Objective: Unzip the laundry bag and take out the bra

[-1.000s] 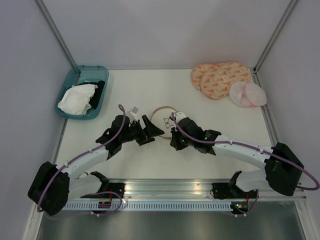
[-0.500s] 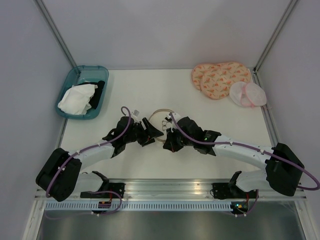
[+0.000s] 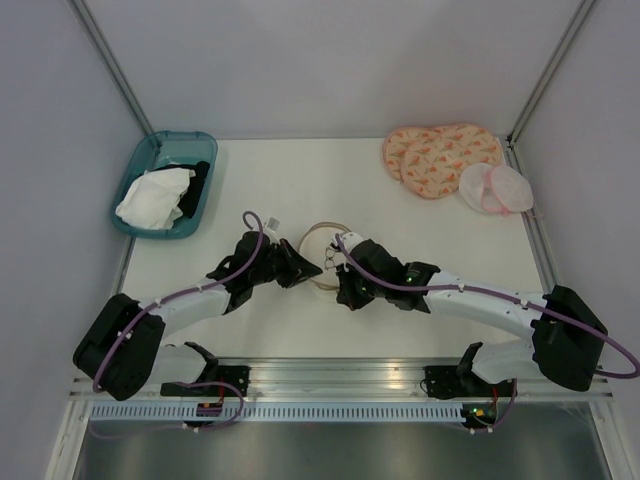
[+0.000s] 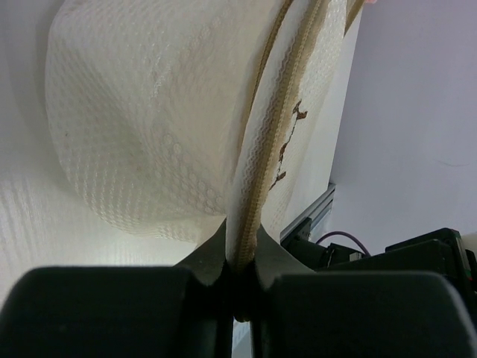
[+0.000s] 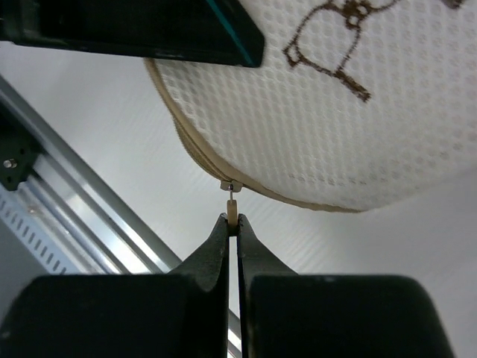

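Note:
The laundry bag [image 3: 320, 248], a cream-white mesh dome with a tan zipper rim and a dark bra icon, lies mid-table between both arms. My left gripper [image 3: 306, 268] is at its left side. In the left wrist view this gripper [image 4: 242, 240] is shut on the bag's tan rim, with the mesh wall [image 4: 149, 112] bulging above it. My right gripper [image 3: 338, 286] is at the bag's near edge. In the right wrist view it [image 5: 233, 221] is shut on the small tan zipper pull [image 5: 232, 211], which hangs from the bag [image 5: 335, 112]. The bra is out of view.
A teal tray [image 3: 137, 165] at the back left holds a white cloth [image 3: 152, 198] and a black cloth [image 3: 200, 178]. A pink-orange patterned pad [image 3: 440, 155] and a pale pink mesh pair [image 3: 495, 188] lie at the back right. A metal rail [image 3: 340, 378] runs along the near edge.
My left gripper has moved down onto the bag and gone from open to shut on the rim. The right gripper has stayed shut on the zipper pull and shifted slightly.

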Motion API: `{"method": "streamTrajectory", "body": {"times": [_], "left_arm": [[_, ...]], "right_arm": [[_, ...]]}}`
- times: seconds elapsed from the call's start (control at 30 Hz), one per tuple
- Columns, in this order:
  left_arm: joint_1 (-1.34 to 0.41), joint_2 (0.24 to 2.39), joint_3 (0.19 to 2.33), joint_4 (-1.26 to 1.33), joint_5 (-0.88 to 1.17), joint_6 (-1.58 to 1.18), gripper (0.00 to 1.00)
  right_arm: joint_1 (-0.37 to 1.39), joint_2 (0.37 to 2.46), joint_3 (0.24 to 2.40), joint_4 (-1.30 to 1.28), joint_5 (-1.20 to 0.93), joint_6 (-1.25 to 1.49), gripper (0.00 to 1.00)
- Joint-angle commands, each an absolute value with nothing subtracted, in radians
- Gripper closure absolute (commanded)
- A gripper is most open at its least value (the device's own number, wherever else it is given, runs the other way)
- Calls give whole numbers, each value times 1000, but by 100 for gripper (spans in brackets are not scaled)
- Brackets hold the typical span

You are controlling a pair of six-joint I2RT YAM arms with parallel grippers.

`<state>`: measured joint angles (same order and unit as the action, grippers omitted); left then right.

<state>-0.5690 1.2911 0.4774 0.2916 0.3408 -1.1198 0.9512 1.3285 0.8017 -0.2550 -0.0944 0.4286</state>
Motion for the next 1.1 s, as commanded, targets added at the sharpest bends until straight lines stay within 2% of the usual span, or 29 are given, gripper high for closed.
{"method": "streamTrajectory", "body": {"times": [0.0,0.2,0.5,0.67,0.7,0.73,0.8,0.83,0.93,1.03,1.07], "left_arm": [[-568,1296,526,295,333,-1085,90],[-568,1299,541,281,334,-1072,91],[-568,1318,564,278,377,-1054,93],[-568,1307,561,276,396,-1048,91],[-568,1301,560,275,403,-1048,87],[-568,1295,558,272,403,-1048,70],[-568,1267,554,267,403,-1051,44],[-568,1256,548,262,402,-1054,26],[-568,1195,535,239,384,-1063,3],[-568,1112,517,175,344,-1051,0],[-568,1089,511,140,312,-1048,1]], "right_arm": [[953,1342,839,-389,79,413,99],[951,1336,819,-442,187,429,100],[917,1445,885,-474,515,491,100],[900,1470,922,-440,542,483,100],[899,1459,922,-439,552,483,100],[896,1453,923,-439,561,482,100],[885,1444,925,-452,577,483,99],[870,1442,927,-462,592,488,99],[833,1450,925,-498,621,495,100],[805,1454,922,-532,673,512,99],[792,1451,925,-551,684,520,96]]}}
